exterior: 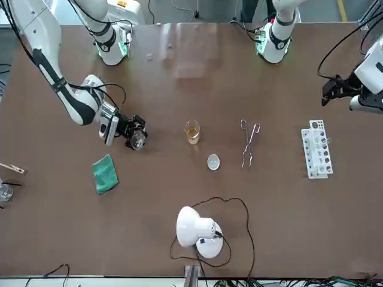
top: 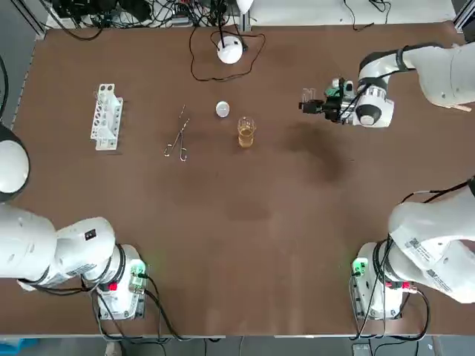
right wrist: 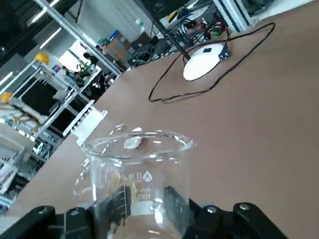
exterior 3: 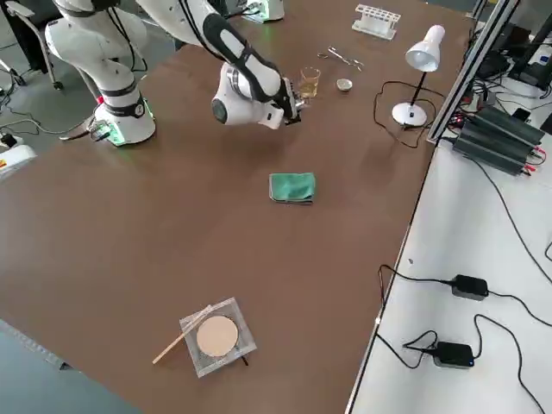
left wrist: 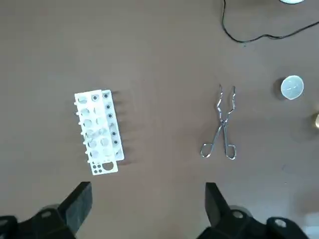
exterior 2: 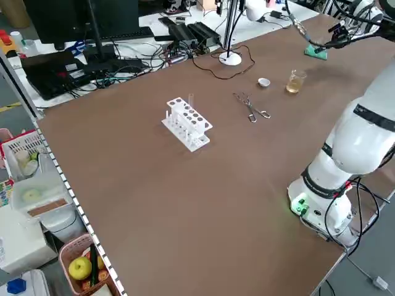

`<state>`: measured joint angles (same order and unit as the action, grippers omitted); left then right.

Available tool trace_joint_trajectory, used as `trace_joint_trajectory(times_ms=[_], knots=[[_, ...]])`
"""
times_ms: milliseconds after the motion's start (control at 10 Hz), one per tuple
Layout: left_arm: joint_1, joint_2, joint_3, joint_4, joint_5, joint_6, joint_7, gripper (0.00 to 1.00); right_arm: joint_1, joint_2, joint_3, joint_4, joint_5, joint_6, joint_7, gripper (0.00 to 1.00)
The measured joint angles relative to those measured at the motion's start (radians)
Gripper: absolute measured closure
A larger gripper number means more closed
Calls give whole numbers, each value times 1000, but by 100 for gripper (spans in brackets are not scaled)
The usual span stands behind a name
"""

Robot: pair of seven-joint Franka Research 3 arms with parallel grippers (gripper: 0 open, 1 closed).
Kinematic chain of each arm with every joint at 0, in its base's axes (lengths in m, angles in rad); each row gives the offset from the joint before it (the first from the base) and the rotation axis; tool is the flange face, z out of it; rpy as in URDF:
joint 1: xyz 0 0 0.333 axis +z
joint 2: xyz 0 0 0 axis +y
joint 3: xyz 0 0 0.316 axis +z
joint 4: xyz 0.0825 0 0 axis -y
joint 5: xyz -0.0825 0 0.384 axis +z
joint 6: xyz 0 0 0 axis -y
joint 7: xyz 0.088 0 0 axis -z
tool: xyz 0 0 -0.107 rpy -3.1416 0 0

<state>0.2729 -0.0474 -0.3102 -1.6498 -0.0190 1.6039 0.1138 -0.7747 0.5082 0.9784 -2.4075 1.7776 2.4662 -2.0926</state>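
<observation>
My right gripper [top: 311,103] is shut on an empty glass beaker [right wrist: 139,174], held low over the table on the robot's right of centre; the same beaker [exterior: 137,141] shows at the fingertips in the front view. A second beaker with amber liquid [top: 246,132] stands to its left, with a small white cap [top: 223,109] just beyond it. My left gripper [left wrist: 144,211] hangs open and holds nothing, high over the table's left side, looking down on a white test tube rack [left wrist: 98,132] and metal tongs [left wrist: 222,124].
A white desk lamp [top: 230,48] with its black cable stands at the far middle edge. A green cloth [exterior: 105,173] lies beyond the right gripper. A wire mesh with a round disc [exterior 3: 216,336] and a stick sits at the far right.
</observation>
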Motion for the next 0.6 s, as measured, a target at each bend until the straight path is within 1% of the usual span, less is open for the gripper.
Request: trace_joint_trajectory(times_ms=[200,300,400,600], knots=[[-65,4,66,0,0,0,-21,0,-79,0,-1,-18,-123,-17,-22,61],[-99,4,99,1,0,0,-50,0,-118,0,-6,-28,-184,-43,-24,61],[-117,4,117,2,1,1,-62,0,-145,-1,-27,-37,-241,-81,-34,61],[-119,4,119,19,1,2,-65,0,-153,1,-124,-48,-327,-156,-101,61]])
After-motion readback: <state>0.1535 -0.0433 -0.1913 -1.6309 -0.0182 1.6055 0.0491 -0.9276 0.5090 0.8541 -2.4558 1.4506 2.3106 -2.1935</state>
